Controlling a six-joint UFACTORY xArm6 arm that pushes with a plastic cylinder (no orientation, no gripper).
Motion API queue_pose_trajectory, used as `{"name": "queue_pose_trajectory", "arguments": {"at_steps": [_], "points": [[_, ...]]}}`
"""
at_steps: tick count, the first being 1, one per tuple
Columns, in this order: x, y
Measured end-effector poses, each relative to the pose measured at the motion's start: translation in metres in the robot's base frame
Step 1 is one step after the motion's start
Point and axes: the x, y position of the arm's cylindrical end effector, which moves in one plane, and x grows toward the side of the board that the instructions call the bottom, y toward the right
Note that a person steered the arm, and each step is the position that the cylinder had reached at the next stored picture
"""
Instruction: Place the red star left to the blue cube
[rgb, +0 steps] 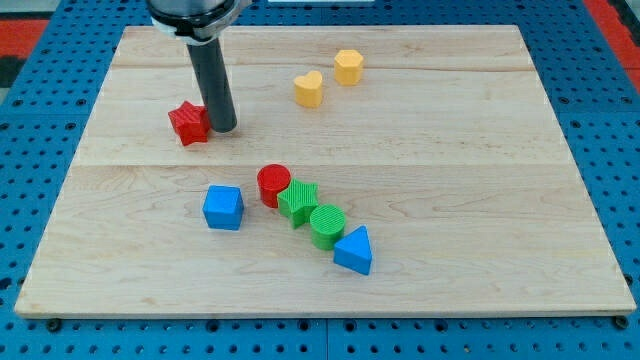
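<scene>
The red star (188, 123) lies on the wooden board at the view's upper left. My tip (222, 129) rests on the board right beside the star's right side, touching or nearly touching it. The blue cube (223, 208) sits lower down, below and a little right of the star, well apart from it and from my tip.
A red cylinder (273, 185), green star (298, 201), green cylinder (327, 225) and blue triangle (354, 250) form a diagonal row right of the blue cube. A yellow heart (309, 89) and yellow hexagon (348, 67) lie near the view's top. The board (480, 180) sits on a blue pegboard.
</scene>
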Motion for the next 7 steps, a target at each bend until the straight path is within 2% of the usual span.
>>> {"name": "queue_pose_trajectory", "arguments": {"at_steps": [1,2,3,6,7], "points": [[-0.018,0.005],[-0.01,-0.027],[0.016,-0.049],[-0.011,-0.078],[-0.006,-0.113]]}}
